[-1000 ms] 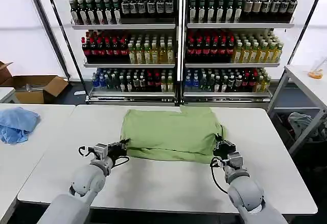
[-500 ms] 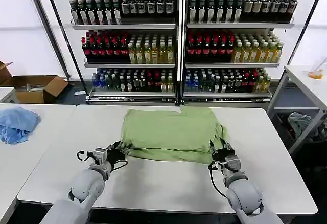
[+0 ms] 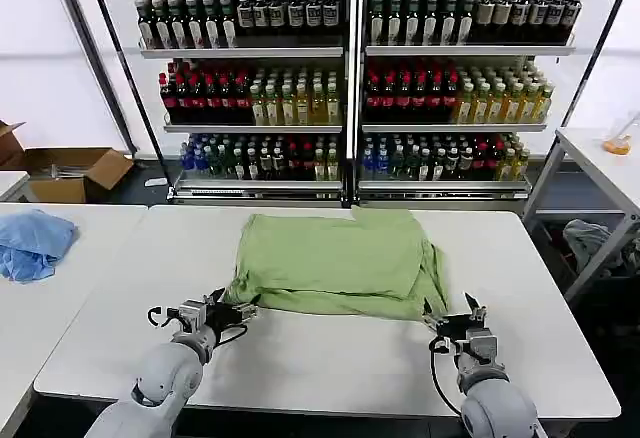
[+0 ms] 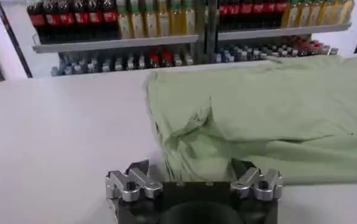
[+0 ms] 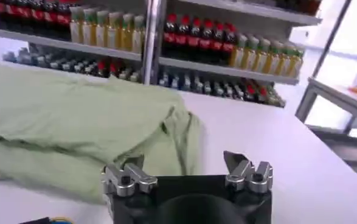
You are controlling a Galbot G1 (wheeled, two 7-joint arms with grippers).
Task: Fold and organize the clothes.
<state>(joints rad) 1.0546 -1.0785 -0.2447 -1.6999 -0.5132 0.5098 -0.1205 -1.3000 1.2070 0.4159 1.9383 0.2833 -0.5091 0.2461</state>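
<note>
The clothes are one light green shirt (image 3: 335,263), folded, plain side up, in the middle of the white table (image 3: 300,358). My left gripper (image 3: 238,310) is open just in front of the shirt's near left corner. In the left wrist view the left gripper (image 4: 193,173) has the rumpled shirt (image 4: 257,115) edge lying just beyond its spread fingers. My right gripper (image 3: 455,315) is open off the near right corner. The right wrist view shows the right gripper (image 5: 184,167) with the shirt (image 5: 75,122) ahead, one finger over the fabric and the other over bare table.
Bottle shelves (image 3: 350,78) stand behind the table. A blue cloth (image 3: 35,243) lies on the neighbouring table to the left, with a cardboard box (image 3: 70,170) behind it. A side table (image 3: 600,158) with a bundle of cloth under it stands to the right.
Both grippers have drawn back from the shirt's near corners toward the table's front edge. The near corners now lie flatter and slightly pulled out.
</note>
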